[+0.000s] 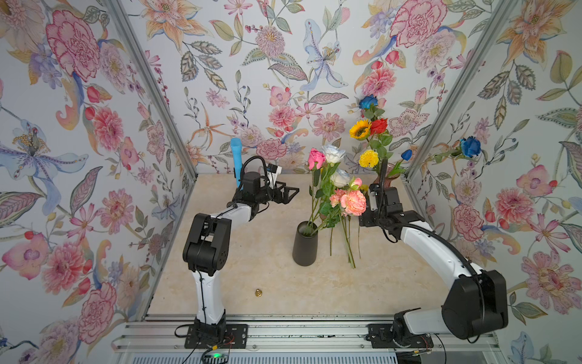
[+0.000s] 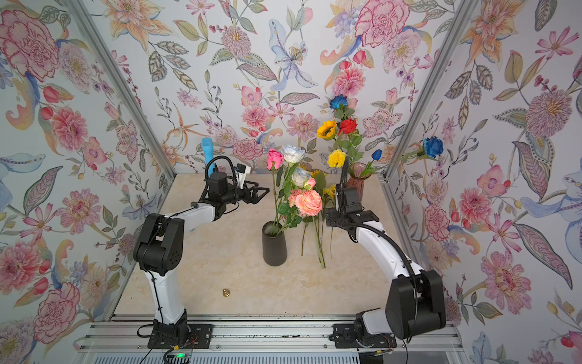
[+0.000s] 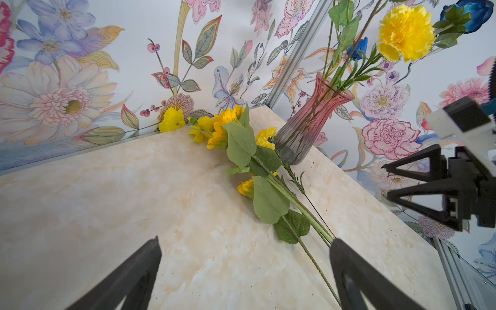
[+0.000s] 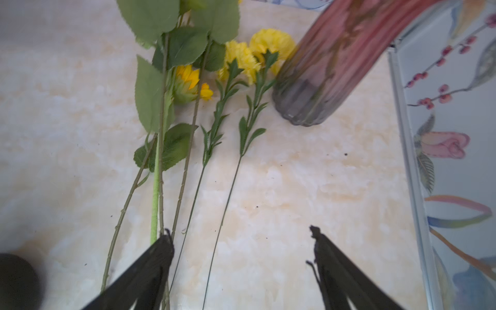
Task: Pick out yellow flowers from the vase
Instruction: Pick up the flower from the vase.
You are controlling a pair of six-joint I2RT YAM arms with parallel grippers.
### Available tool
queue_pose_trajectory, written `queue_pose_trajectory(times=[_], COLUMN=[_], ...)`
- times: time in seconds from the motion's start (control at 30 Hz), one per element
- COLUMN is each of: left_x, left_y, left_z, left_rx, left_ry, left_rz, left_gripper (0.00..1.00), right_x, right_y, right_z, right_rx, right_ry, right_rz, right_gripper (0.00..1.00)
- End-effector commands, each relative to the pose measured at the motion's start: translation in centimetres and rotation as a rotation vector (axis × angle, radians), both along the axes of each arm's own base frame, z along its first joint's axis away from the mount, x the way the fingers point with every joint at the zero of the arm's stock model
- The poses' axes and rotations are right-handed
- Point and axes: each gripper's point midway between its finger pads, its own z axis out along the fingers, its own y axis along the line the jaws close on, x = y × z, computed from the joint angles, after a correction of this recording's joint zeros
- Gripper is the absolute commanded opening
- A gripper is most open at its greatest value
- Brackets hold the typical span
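A pink glass vase (image 1: 390,179) (image 3: 308,123) (image 4: 330,67) stands at the back right and holds a sunflower (image 1: 360,129), a yellow pompom flower (image 1: 368,158) (image 3: 405,32), and blue and red roses. Several yellow flowers (image 3: 225,126) (image 4: 241,56) lie on the table beside it, their stems (image 1: 349,245) pointing toward the front. My right gripper (image 4: 240,232) (image 3: 385,181) hangs open over those stems, holding nothing; a thin stem lies on the table between its fingers. My left gripper (image 1: 291,193) (image 3: 245,241) is open and empty, left of the flowers.
A black vase (image 1: 305,244) with pink, white and peach roses stands mid-table, to the left of my right wrist (image 1: 382,205) in both top views. A blue object (image 1: 236,160) stands at the back left. A small brass piece (image 1: 258,292) lies near the front. Patterned walls close in three sides.
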Motion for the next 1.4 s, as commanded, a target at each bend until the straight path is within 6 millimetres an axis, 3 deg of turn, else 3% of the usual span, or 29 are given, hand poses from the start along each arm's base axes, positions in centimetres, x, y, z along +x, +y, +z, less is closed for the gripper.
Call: queue_pose_trajectory(times=[0.0, 0.13, 0.27, 0.57, 0.7, 0.87, 1.0, 1.37], left_x=[-0.9, -1.5, -2.0, -2.3, -2.3, -2.3, -2.1, -1.9], left_y=[-0.3, 0.0, 0.2, 0.9, 0.7, 0.9, 1.0, 1.2], left_z=[1.4, 1.5, 1.3, 2.1, 2.4, 2.6, 2.6, 2.6], left_rx=[-0.014, -0.017, 0.002, 0.024, 0.021, 0.021, 0.025, 0.036], left_ry=[-0.046, -0.065, -0.082, -0.115, -0.122, -0.126, -0.126, -0.124], left_rz=[-0.018, -0.022, -0.022, -0.016, -0.022, -0.02, -0.017, -0.012], left_gripper=[1.0, 1.0, 1.0, 1.0, 1.0, 1.0, 1.0, 1.0], right_x=[1.3, 2.1, 3.9, 9.1, 11.5, 14.0, 14.9, 15.1], right_y=[-2.5, -3.2, -2.0, -0.1, -0.3, -0.5, -0.9, -1.2], right_z=[3.2, 5.7, 6.7, 9.3, 10.8, 11.0, 10.9, 11.1], right_rx=[0.073, 0.175, 0.163, -0.043, -0.107, -0.177, -0.194, -0.197], right_ry=[-0.205, -0.354, -0.409, -0.528, -0.6, -0.627, -0.648, -0.661], right_rz=[-0.067, 0.013, 0.101, 0.145, 0.117, 0.093, 0.068, 0.058], right_gripper=[0.91, 0.94, 0.94, 0.86, 0.82, 0.77, 0.69, 0.3])
